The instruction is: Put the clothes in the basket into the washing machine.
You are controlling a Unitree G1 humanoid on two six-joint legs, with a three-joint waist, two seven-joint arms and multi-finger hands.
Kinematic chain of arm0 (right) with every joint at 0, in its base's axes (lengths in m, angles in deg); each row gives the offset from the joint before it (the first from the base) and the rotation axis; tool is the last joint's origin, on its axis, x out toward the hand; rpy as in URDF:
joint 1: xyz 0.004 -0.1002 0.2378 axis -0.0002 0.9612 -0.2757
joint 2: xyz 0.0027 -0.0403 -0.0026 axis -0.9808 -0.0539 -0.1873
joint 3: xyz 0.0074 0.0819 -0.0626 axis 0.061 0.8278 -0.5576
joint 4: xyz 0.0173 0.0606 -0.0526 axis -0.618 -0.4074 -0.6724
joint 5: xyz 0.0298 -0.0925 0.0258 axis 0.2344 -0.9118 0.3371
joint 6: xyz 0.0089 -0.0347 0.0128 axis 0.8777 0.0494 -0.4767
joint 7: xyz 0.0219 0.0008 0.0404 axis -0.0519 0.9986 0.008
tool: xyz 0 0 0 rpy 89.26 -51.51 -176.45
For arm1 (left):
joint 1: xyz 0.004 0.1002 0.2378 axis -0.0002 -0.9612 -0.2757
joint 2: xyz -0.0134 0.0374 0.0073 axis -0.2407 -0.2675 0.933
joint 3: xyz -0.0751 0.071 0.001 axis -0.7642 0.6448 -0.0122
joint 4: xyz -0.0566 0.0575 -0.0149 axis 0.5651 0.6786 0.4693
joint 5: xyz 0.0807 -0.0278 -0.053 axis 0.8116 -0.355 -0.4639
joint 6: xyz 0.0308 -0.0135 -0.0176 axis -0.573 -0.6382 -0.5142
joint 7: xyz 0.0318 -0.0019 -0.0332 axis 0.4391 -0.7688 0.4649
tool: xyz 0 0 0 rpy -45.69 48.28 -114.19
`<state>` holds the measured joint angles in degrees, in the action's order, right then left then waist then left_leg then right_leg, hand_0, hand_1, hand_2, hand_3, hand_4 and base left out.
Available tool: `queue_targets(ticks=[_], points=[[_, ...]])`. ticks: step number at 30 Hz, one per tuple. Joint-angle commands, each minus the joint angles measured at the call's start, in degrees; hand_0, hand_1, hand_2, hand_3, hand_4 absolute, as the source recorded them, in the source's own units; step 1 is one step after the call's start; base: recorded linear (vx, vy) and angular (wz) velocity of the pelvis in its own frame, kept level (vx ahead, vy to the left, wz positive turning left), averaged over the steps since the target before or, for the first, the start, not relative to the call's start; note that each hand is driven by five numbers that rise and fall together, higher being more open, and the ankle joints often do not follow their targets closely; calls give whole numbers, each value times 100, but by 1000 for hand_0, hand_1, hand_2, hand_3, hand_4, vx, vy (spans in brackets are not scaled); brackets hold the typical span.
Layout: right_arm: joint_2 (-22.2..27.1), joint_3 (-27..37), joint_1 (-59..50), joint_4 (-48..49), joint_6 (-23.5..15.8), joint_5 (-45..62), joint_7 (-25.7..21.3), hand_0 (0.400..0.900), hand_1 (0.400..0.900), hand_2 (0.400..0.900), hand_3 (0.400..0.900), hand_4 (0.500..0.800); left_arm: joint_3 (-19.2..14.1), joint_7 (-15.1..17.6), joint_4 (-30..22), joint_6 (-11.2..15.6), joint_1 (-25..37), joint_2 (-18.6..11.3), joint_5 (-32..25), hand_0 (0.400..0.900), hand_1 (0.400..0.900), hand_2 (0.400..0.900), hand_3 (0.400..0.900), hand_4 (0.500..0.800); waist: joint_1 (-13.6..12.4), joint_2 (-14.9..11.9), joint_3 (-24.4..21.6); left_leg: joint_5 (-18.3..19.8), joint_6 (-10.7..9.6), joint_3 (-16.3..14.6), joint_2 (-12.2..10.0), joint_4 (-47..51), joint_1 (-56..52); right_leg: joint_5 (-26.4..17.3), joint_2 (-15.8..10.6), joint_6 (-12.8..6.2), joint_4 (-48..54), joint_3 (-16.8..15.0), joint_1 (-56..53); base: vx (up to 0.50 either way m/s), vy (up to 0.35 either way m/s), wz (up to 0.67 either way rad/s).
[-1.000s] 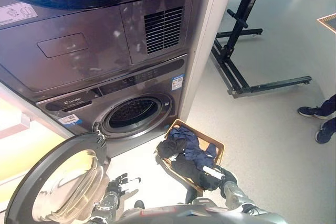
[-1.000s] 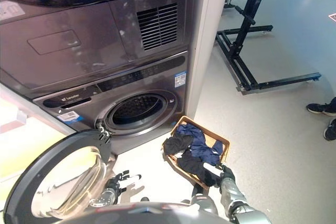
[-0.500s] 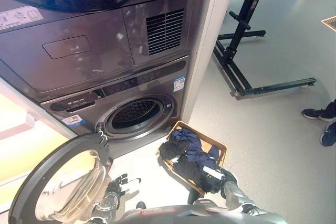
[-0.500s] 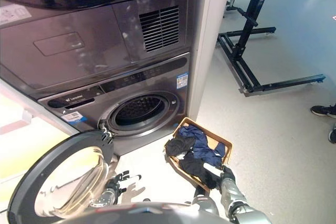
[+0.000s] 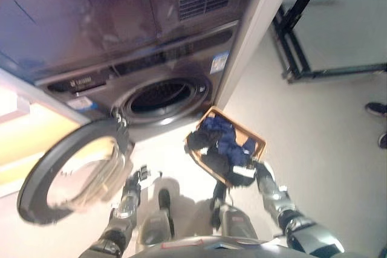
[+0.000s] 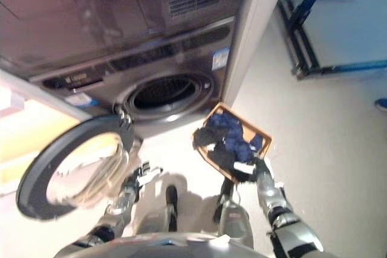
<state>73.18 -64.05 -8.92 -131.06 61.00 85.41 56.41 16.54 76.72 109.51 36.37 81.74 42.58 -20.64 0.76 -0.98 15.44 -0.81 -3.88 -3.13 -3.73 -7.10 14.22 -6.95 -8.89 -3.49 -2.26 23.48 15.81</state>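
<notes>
A brown basket point(image 5: 255, 141) stands on the floor to the right of the washing machine, holding dark blue and black clothes point(image 5: 221, 144). The washer's round opening point(image 5: 161, 96) is uncovered, and its door point(image 5: 74, 171) is swung out to the left. My right hand point(image 5: 260, 167) is at the basket's near corner, against the black cloth; its grip is hidden. My left hand point(image 5: 141, 176) is open and empty, low by the door's right edge.
A second dark machine point(image 5: 121, 10) is stacked above the washer. A pale wall edge point(image 5: 261, 40) runs beside the machines. A black wheeled stand point(image 5: 302, 46) is at the upper right, and a person's shoes point(image 5: 377, 109) show at the right edge.
The whole picture has shifted: the camera has tipped down and more of the floor shows. Both hands keep their places by the door and the basket.
</notes>
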Motion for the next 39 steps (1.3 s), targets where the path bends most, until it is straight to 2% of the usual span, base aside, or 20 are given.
queue_targets(ticks=[1, 4, 5, 10, 11, 16, 21, 27, 32, 39], points=[[432, -371, -1026, 609, -230, -859, -491, 900, 900, 900, 900, 800, 51, 379, -962, 631, 319, -445, -278, 900, 900, 900, 900, 800, -84, -223, 499, -36, 85, 121, 342, -426, 824, 288, -249, -610, -801, 25, 740, -258, 18, 13], [932, -606, -1996, 441, -220, -1156, -758, 900, 900, 900, 900, 800, 190, 595, -2194, 825, 516, -646, -394, 900, 900, 900, 900, 800, -242, -126, 835, -75, 124, 135, 341, -762, 1784, 257, -383, -599, -1206, 91, 1712, -290, 7, 14], [935, -613, -2014, 430, -221, -1155, -758, 900, 900, 900, 900, 800, 183, 599, -2208, 813, 518, -640, -391, 900, 900, 900, 900, 800, -248, -122, 806, -22, 121, 128, 331, -831, 1851, 301, -388, -600, -1274, 76, 1781, -192, -7, 5], [1623, -1027, -3390, 94, -308, -1368, -1035, 900, 900, 900, 900, 800, 365, 849, -3227, 1040, 988, -891, -357, 900, 900, 900, 900, 800, -346, 11, 1135, 113, 130, 206, 381, -1778, 3427, 463, -675, -579, -2228, 26, 3286, -206, -12, 13], [1743, -1100, -3598, -1, -304, -1399, -1069, 900, 900, 900, 900, 800, 366, 888, -3368, 1069, 1048, -916, -374, 900, 900, 900, 900, 800, -376, 43, 1100, 374, 81, 271, 367, -2025, 3642, 712, -679, -649, -2518, -32, 3520, -41, 0, 5], [2130, -1527, -4453, -227, -369, -1461, -1119, 900, 900, 900, 900, 800, 382, 1093, -3911, 1215, 1229, -1063, -424, 900, 900, 900, 900, 800, -452, 100, 1046, 731, 84, 323, 361, -3208, 4956, 1023, -898, -580, -3683, -111, 4879, -83, 17, 1], [2312, -1915, -4943, -514, -361, -1739, -1234, 900, 900, 900, 900, 800, 352, 1219, -4237, 1310, 1255, -1155, -519, 900, 900, 900, 900, 800, -542, 233, 983, 943, 127, 333, 435, -4070, 5905, 1324, -1131, -486, -4657, -293, 6002, -52, 37, 0], [2305, -2154, -5033, -372, -473, -1624, -986, 900, 900, 900, 900, 800, 387, 1160, -4478, 1310, 1193, -1185, -729, 900, 900, 900, 900, 800, -625, 334, 955, 1131, 218, 395, 550, -4831, 6673, 1628, -1456, -336, -5513, -521, 6856, -10, 0, 5], [2133, -2258, -4899, -323, -496, -1637, -773, 900, 900, 900, 900, 800, 404, 1144, -4452, 1288, 1046, -1190, -831, 900, 900, 900, 900, 800, -653, 361, 912, 1185, 276, 402, 619, -5162, 7045, 1726, -1560, -290, -5939, -671, 7323, 0, 0, 0], [1808, -2362, -5070, -827, -338, -2156, -919, 900, 900, 900, 900, 800, 504, 1142, -4442, 1319, 1040, -1230, -932, 900, 900, 900, 900, 800, -751, 573, 1010, 1219, 352, 473, 649, -5467, 7178, 1787, -1632, -258, -6184, -689, 7415, 0, 0, 0]])
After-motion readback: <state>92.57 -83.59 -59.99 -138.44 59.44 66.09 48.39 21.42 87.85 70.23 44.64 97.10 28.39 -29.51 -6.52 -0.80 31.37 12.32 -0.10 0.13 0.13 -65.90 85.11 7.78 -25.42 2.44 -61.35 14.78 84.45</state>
